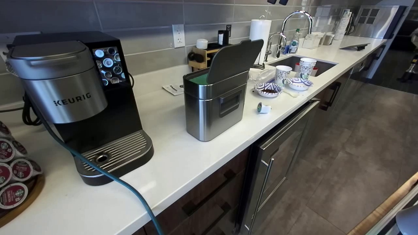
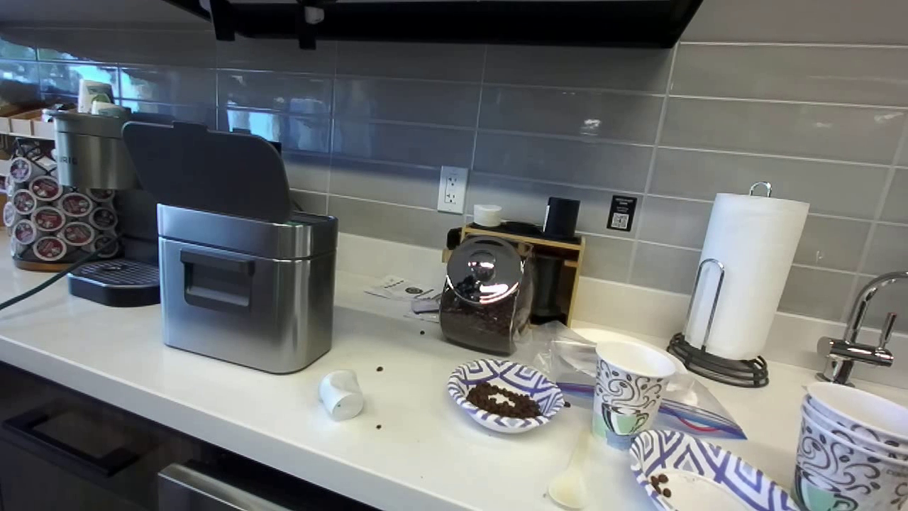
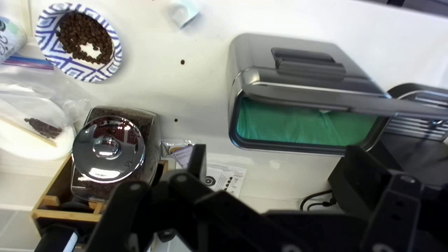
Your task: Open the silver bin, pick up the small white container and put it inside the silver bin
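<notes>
White counter [image 1: 169, 156], and on it the silver bin [image 1: 209, 112] with its lid [image 1: 235, 60] raised.
In the wrist view, the gripper [image 3: 276, 159] is spread wide and holds nothing. The small white container [image 2: 341, 394] lies on its side on the counter, near the bin but not touching it. It is probably light and quite stiff, smooth enough to slip or roll; I would take it gently across the body, at mid-length.

Silver bin [image 2: 248, 319], upright, open, white container [image 2: 341, 395], on its side nearby
</notes>
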Controlling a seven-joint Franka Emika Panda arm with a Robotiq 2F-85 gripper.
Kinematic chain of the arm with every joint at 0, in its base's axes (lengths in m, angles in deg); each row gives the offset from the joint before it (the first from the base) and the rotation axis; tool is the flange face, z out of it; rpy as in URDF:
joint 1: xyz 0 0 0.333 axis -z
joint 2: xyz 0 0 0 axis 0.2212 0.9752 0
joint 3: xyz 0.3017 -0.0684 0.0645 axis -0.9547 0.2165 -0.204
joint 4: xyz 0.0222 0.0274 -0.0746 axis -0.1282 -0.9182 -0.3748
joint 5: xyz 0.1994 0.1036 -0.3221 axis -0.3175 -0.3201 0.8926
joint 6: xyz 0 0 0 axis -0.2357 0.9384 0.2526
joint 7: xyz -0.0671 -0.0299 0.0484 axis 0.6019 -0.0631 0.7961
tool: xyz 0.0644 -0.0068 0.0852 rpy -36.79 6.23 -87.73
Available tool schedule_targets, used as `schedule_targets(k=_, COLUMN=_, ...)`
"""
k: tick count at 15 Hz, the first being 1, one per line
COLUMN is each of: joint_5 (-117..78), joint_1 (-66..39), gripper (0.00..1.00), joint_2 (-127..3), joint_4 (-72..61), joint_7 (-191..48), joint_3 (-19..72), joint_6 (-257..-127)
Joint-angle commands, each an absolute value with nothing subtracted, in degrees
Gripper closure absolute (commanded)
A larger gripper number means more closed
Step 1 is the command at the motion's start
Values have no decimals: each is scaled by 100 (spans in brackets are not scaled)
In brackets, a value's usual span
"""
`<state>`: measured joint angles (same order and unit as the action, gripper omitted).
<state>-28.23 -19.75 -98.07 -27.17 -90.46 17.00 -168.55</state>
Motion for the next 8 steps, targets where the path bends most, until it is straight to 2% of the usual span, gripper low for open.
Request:
schedule_targets(k=1, joint_5=-2959, joint_1=-2100, gripper=0, joint_2=-10371, joint_4=-3035, joint_7=-9724, joint_3=2036, joint_6=-15951)
schedule_targets(k=6, joint_5=-2774, joint_1=-2025, gripper=0, joint_2=-10801, joint_4=-3546, joint_7=-10835, joint_3=2573, joint_6=-15412)
schedule_targets(k=8, joint_5=-2810, joint_1=-2037, gripper=0, joint_2=-10616, joint_4=-3266, joint_7=-10621, joint_3=2524, joint_6=-15399)
